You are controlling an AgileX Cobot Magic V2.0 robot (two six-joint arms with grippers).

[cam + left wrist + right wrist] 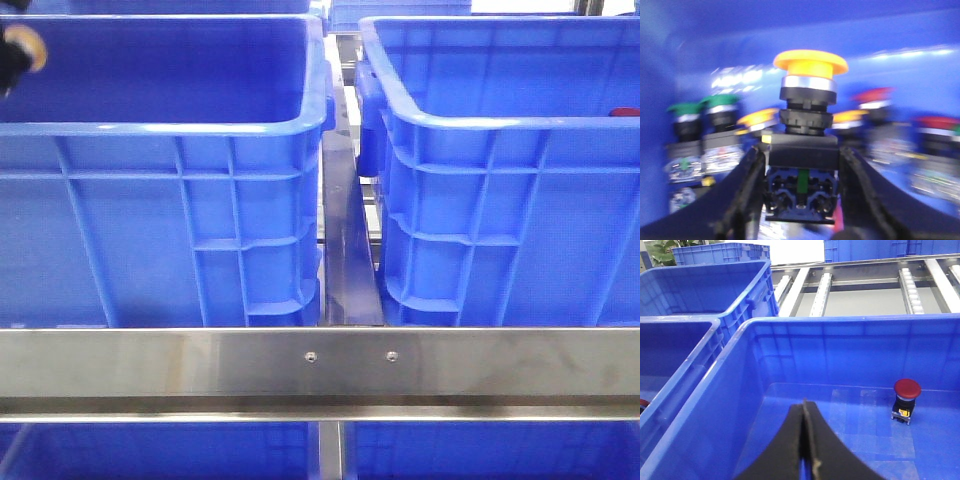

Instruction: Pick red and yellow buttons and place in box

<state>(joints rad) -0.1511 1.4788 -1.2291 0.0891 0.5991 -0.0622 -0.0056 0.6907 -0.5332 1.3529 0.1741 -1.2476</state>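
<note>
Front view: steel conveyor rail (320,365) under two blue crates; left gripper (20,52) barely visible at the edge.
Left wrist: pinching yellow button (810,62) by its body; blurry, might slip.
Right wrist: right gripper (805,440) pressed together, empty, over box (850,325); red button (907,388) already inside.

A brushed steel rail (320,365) with two small screws runs across the lower front view, a darker metal strip (348,240) rising from it at centre. In the right wrist view, a roller conveyor frame (865,282) crosses the upper frame over a grey floor (860,302). Green foliage (660,251) sits upper left (a potted plant, perhaps), beside bright white light (796,250).
</note>
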